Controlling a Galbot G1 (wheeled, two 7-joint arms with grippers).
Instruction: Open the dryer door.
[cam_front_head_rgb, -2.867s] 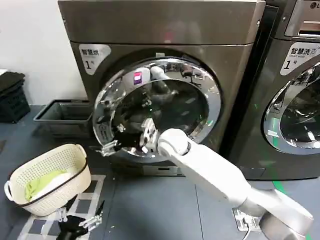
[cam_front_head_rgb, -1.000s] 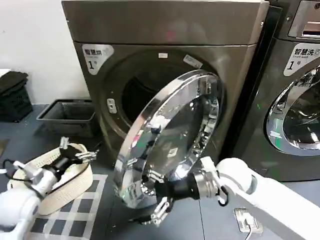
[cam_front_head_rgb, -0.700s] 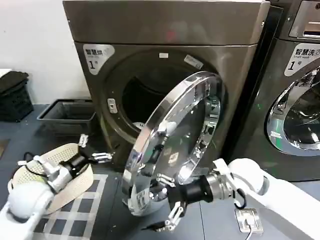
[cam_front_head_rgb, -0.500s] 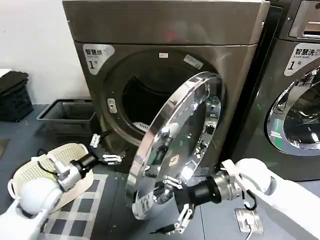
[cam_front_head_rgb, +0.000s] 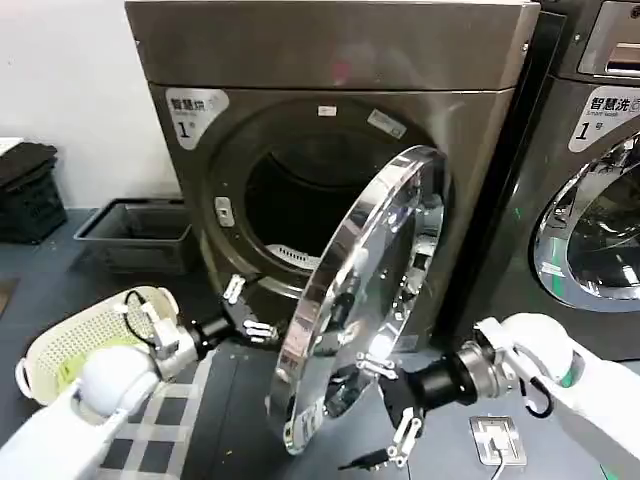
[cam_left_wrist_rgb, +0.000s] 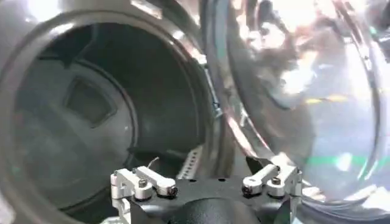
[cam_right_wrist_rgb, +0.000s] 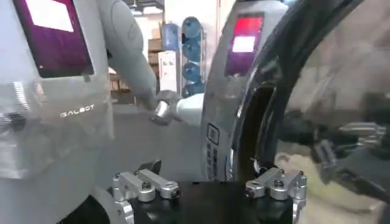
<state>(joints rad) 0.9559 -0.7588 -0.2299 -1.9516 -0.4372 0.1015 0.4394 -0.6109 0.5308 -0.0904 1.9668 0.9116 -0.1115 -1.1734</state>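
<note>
Dryer door (cam_front_head_rgb: 365, 300) swinging wider than half a second ago, now nearly edge-on before the drum opening (cam_front_head_rgb: 290, 205). Left gripper (cam_front_head_rgb: 247, 310) reaching closer to its inner rim, fingers spread, empty; right gripper (cam_front_head_rgb: 392, 420) open below the chrome face, lower rim partly hidden.

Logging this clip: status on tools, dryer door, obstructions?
Left tool open, by drum opening. Right tool open, at the dryer door chrome face, low. Door swung well open. Laundry basket on floor, left.

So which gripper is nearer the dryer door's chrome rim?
Right. The right gripper hangs open just below the dryer door at its lower edge; the left gripper, also open, sits off to its drum side.
</note>
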